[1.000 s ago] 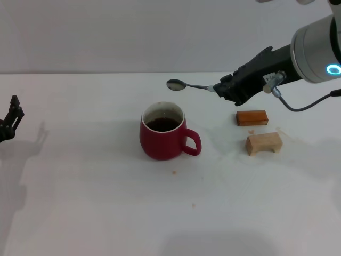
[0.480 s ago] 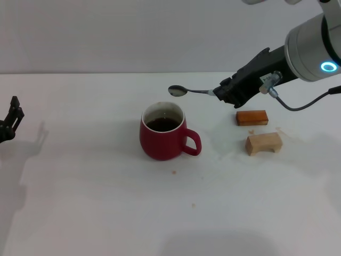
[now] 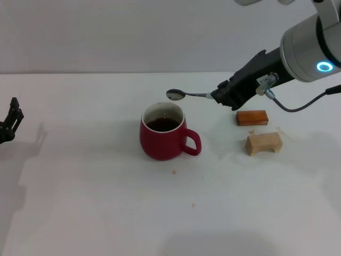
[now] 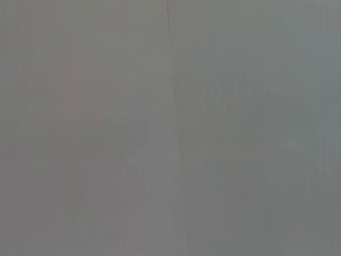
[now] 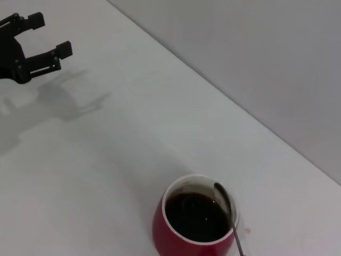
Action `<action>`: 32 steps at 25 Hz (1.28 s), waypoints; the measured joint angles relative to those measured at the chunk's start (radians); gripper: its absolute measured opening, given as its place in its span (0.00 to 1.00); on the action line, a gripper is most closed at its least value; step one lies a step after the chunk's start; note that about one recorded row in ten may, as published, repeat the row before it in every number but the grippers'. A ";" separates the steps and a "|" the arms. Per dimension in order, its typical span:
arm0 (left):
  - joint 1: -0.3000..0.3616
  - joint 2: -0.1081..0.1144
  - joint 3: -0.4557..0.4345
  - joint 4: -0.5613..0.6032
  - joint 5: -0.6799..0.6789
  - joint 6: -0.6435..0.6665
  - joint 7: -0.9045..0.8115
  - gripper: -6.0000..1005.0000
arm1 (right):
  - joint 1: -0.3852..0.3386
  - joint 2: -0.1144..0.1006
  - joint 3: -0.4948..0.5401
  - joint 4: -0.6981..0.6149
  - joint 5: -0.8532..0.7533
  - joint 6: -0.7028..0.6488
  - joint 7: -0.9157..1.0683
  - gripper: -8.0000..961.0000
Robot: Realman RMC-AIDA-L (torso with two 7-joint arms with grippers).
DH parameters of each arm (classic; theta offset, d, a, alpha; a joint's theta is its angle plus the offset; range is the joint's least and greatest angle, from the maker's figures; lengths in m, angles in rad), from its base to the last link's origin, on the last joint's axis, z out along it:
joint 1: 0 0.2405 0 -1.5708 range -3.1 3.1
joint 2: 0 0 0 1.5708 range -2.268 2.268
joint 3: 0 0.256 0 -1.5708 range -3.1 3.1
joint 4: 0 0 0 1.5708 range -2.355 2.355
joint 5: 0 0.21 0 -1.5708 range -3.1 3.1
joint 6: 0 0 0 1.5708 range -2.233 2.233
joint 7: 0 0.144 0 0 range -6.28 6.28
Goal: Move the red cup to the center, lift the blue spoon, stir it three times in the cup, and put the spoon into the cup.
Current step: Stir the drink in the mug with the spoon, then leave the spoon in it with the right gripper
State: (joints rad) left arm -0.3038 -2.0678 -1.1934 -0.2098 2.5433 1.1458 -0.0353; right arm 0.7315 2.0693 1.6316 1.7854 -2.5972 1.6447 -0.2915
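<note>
The red cup stands mid-table with dark liquid inside and its handle toward the right. The blue spoon hangs level in the air just above the cup's far rim, metal bowl pointing left. Its handle is hidden inside my right gripper, which is shut on it, up and to the right of the cup. In the right wrist view the cup sits below, with the spoon's bowl over its rim. My left gripper is parked at the table's far left, and its fingers are spread open and empty.
An orange-brown block and a tan wooden block lie right of the cup, below the right arm. Small crumbs dot the white table in front of the cup. The left wrist view shows only plain grey.
The right gripper has lowered the spoon, so its bowl now sits closer to the cup's rim. The cup and the left arm have not moved.
</note>
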 joint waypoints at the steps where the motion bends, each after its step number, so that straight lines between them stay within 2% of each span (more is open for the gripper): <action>1: 0.000 0.000 0.000 0.001 0.000 0.000 0.000 0.84 | 0.003 0.000 0.001 -0.006 0.001 0.000 0.000 0.14; 32: 0.000 0.000 0.000 0.001 -0.002 0.003 0.000 0.84 | 0.045 0.000 -0.008 -0.141 0.009 -0.030 -0.023 0.14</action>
State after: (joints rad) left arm -0.3037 -2.0678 -1.1934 -0.2086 2.5417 1.1490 -0.0353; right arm 0.7766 2.0694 1.6240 1.6445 -2.5883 1.6150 -0.3145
